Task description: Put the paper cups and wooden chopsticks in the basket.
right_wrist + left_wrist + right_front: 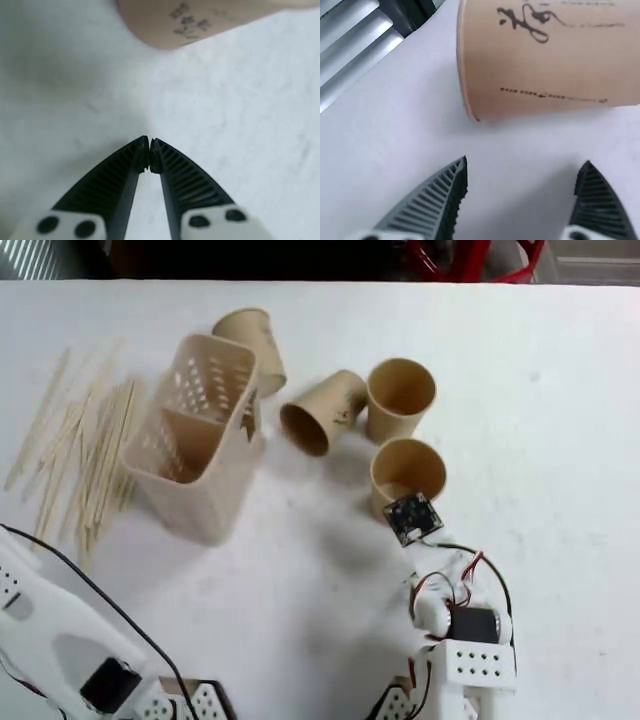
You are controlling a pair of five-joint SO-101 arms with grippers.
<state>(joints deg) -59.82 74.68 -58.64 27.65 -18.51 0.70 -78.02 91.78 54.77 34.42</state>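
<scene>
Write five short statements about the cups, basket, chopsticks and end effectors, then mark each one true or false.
1. Four cups are on the table. True.
2. One cup sits inside the basket. False: no cup is in it; all four are on the table.
3. The right end effector is shut. True.
4. The left end effector grips a cup. False: it is open, and the cup ahead of it lies on its side, apart from the fingers.
5. The chopsticks lie scattered on the table beside the basket. True.
</scene>
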